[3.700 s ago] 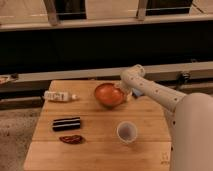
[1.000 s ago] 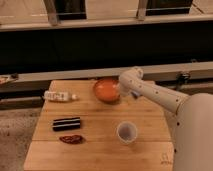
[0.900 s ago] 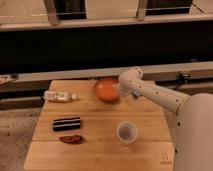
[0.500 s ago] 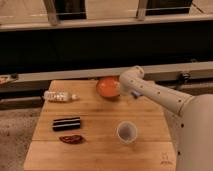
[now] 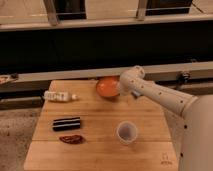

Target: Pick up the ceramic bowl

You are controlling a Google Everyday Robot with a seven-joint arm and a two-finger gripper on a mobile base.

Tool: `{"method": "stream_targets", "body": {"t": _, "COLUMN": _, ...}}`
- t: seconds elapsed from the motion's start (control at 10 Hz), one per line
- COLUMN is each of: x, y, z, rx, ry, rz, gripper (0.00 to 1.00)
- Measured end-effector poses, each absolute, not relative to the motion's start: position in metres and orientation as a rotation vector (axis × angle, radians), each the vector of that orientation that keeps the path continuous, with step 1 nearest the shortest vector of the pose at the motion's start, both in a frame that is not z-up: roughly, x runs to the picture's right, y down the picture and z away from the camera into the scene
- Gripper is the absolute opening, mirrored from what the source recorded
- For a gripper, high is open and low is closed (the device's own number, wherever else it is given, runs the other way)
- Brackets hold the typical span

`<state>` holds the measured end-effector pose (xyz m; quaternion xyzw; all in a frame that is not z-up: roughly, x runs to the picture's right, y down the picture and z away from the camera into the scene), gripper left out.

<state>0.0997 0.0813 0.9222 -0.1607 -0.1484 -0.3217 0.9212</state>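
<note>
The ceramic bowl (image 5: 107,88) is round, glossy and orange-red. It hangs tilted just above the far middle of the wooden table (image 5: 100,152), its inside facing the camera. My gripper (image 5: 120,90) is at the bowl's right rim, shut on it. The white arm reaches in from the right, and its wrist covers the rim where the hold is.
A white cup (image 5: 127,132) stands right of the table's centre. A white bottle (image 5: 59,96) lies at the far left. A black oblong object (image 5: 67,123) and a dark red one (image 5: 72,139) lie at the left front. A dark ledge runs behind the table.
The bowl has left the tabletop. It has risen a little and moved toward the far edge with my gripper at its right rim. The other objects have not moved.
</note>
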Motion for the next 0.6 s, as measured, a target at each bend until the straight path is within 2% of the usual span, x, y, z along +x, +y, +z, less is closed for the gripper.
{"method": "stream_targets", "body": {"t": 0.6, "x": 0.0982, "y": 0.0778, "z": 0.9117, "rx": -0.304, "ry": -0.312, "rz": -0.665, "gripper": 0.01}}
